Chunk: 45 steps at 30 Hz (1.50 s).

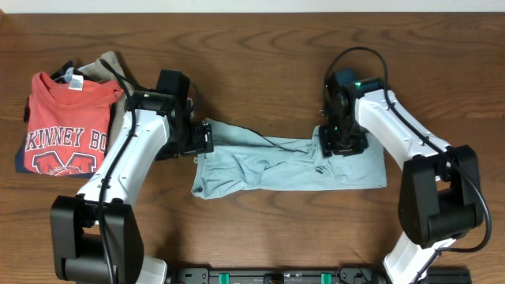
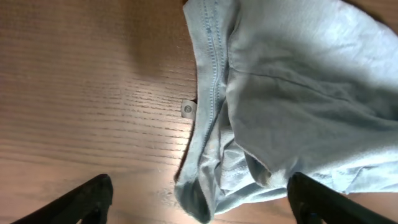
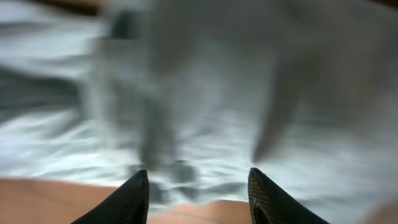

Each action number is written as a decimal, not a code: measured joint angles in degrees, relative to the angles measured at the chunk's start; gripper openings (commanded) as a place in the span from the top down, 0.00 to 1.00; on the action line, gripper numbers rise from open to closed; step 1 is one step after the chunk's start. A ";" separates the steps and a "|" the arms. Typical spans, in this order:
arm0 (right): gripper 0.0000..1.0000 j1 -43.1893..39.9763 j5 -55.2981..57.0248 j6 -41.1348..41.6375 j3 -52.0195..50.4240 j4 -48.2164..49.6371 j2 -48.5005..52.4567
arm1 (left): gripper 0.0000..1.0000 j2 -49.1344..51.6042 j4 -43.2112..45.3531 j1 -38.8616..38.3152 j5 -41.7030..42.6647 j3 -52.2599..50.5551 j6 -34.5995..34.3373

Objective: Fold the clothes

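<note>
The pale blue-grey garment [image 1: 284, 166] lies crumpled in a long strip across the middle of the wooden table. My left gripper [image 1: 201, 140] is at its upper left corner. In the left wrist view the fingers [image 2: 199, 202] are wide open, and the garment's seamed edge [image 2: 249, 124] lies between them. My right gripper [image 1: 341, 143] is over the garment's upper right part. In the right wrist view the fingers [image 3: 198, 193] are open just above the blurred fabric [image 3: 205, 93] at its edge.
A folded red T-shirt with white lettering [image 1: 67, 126] lies at the far left on an olive-tan garment [image 1: 106, 67]. A small grey tag [image 2: 188, 109] sits beside the garment's seam. The table's front edge [image 1: 252, 268] is below.
</note>
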 measured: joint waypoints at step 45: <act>0.99 5.25 -2.40 3.48 -11.39 13.73 -5.88 | 0.06 4.17 2.54 0.00 0.02 -2.78 -0.07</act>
